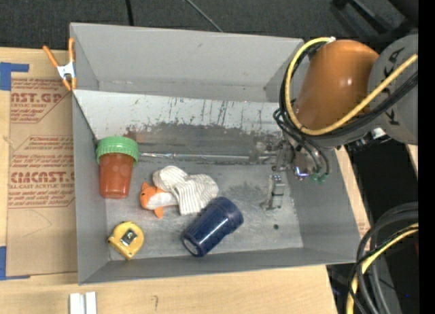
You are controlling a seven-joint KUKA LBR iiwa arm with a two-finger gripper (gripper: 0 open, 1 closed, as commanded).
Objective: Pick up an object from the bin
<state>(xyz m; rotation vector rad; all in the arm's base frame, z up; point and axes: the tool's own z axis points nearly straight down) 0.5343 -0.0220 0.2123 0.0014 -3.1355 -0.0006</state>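
My gripper [276,194] hangs low over the bare floor in the right part of the bin, under the orange wrist cover. Nothing shows in its grasp. The nearest loose thing is a dark blue cup [212,226] lying on its side, to the left of the gripper and a little nearer the front wall. Further left lies a crumpled white cloth [187,189], apart from the gripper.
A small orange toy [152,199] lies against the cloth's left side. An orange jar with a green lid [115,168] stands by the left wall. A yellow tape measure [126,238] sits in the front left corner. The arm crosses over the back part of the bin's right rim.
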